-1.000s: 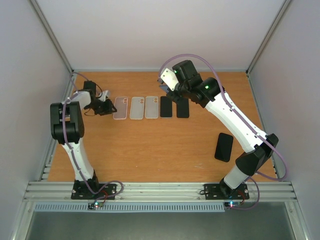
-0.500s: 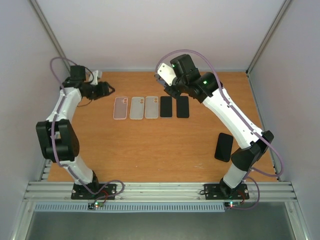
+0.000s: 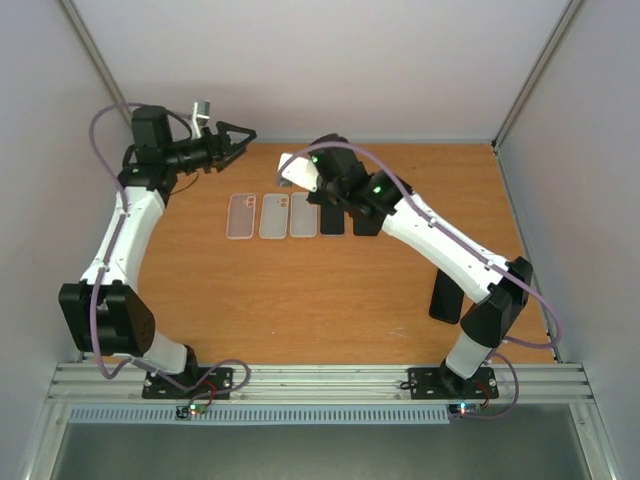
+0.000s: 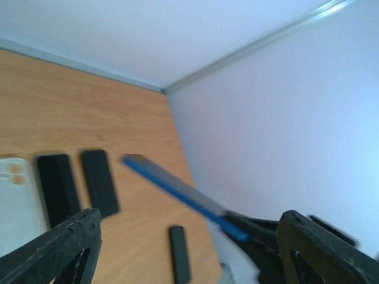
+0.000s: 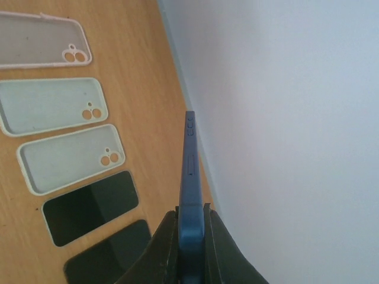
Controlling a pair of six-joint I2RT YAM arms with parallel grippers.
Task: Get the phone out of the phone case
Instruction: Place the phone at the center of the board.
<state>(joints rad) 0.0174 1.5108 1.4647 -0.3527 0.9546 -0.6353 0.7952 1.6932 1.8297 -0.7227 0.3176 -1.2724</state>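
Bright, even, diffuse light; no glare. Top view sharp, w/ only faint soft shadows on tabletop [image 3: 300, 290]. Left wrist view blurred: phone [image 4: 177, 192] ahead of left jaws smeared, jaws fairly sharp. Right wrist view crisp beyond right jaws; jaws themselves slightly out of focus.

Counter [image 3: 300, 290]: smooth matt wood-grain laminate, orange-brown. Three clear cases [image 5: 53, 106]: frosted translucent plastic. Three black phones [image 5: 89, 207]: glossy faces. Phone case [image 5: 189, 177]: blue, matt, smooth. Rail [image 3: 320, 380] along near counter edge: ribbed bare metal.
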